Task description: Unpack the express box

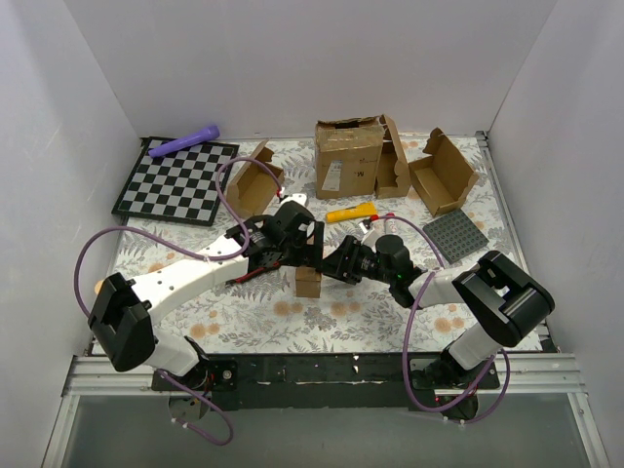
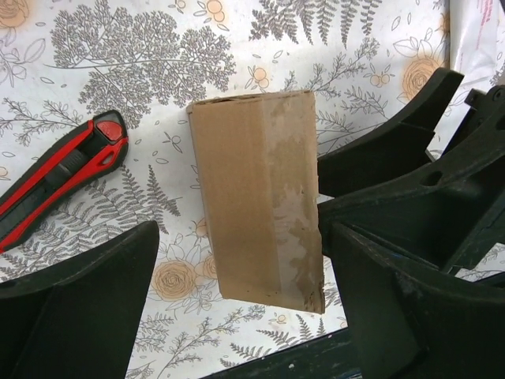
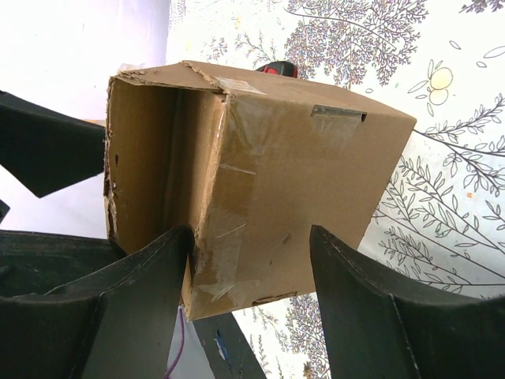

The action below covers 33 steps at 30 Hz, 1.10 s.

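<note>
The express box (image 1: 308,281) is a small brown cardboard box with torn tape, low at the table's middle front where both arms meet. In the right wrist view the express box (image 3: 260,181) shows one end open and a dark, hollow inside. My right gripper (image 3: 251,233) is part open against its side; one finger (image 3: 158,292) presses the taped edge and the other covers the far corner. Seen from above, my right gripper (image 1: 329,265) reaches in from the right. My left gripper (image 2: 245,237) straddles the box (image 2: 256,197) with its jaws wide, a gap on the left side only. From above, my left gripper (image 1: 298,255) hangs over it.
A red utility knife (image 2: 59,178) lies just left of the box. Further back are a yellow cutter (image 1: 351,213), a large labelled carton (image 1: 348,156), two open mailer boxes (image 1: 255,180) (image 1: 444,174), a chessboard (image 1: 175,180) and a grey studded plate (image 1: 456,236).
</note>
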### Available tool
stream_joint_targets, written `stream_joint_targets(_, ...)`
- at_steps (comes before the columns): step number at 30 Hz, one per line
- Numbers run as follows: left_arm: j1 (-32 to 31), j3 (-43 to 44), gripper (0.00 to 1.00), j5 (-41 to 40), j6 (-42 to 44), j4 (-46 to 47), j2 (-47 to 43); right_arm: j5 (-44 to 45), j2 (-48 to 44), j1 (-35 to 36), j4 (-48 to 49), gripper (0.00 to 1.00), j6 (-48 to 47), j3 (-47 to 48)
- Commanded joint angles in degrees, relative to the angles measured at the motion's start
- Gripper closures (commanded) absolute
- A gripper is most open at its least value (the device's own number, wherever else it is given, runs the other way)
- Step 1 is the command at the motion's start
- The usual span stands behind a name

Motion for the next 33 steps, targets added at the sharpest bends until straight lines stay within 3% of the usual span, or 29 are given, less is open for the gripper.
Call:
stream_joint_targets(1,-0.33,3.01,0.12,-2.30,0.90,-1.51,-1.91,2.74,0.84,0.07,-5.46,0.31,-3.56,0.12)
stream_joint_targets(17,-2.18,4.59,0.21,-5.28,1.34,-3.96,2.40,2.66,0.84,-0.02,-5.90,0.31,-4.44,0.21)
stream_joint_targets(33,-2.18,2.93,0.36,-8.80,0.64,-4.94,-0.94,2.48,-0.22,-0.29,-5.90,0.31,-4.61,-0.41)
